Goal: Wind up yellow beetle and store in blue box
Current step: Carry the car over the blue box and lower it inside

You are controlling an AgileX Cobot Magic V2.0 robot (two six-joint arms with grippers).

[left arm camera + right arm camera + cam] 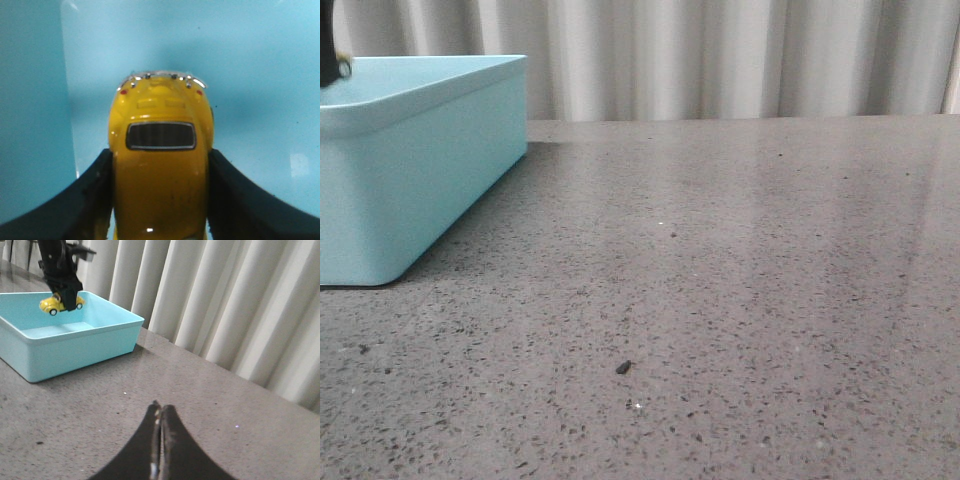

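Note:
The yellow beetle [160, 165] is clamped between the two dark fingers of my left gripper [160, 200], its chrome bumper end pointing sideways. From the right wrist view the yellow beetle [61, 303] hangs in my left gripper [62, 292] above the inside of the blue box [75, 347], around rim height. The blue box [415, 170] stands at the table's left in the front view, where only a sliver of the left arm shows. My right gripper [161, 412] is shut and empty, hovering over bare table.
The grey speckled table [720, 300] stretches right of the box, with a small dark crumb [623, 367] on it. A white pleated curtain [740, 55] hangs along the table's far edge.

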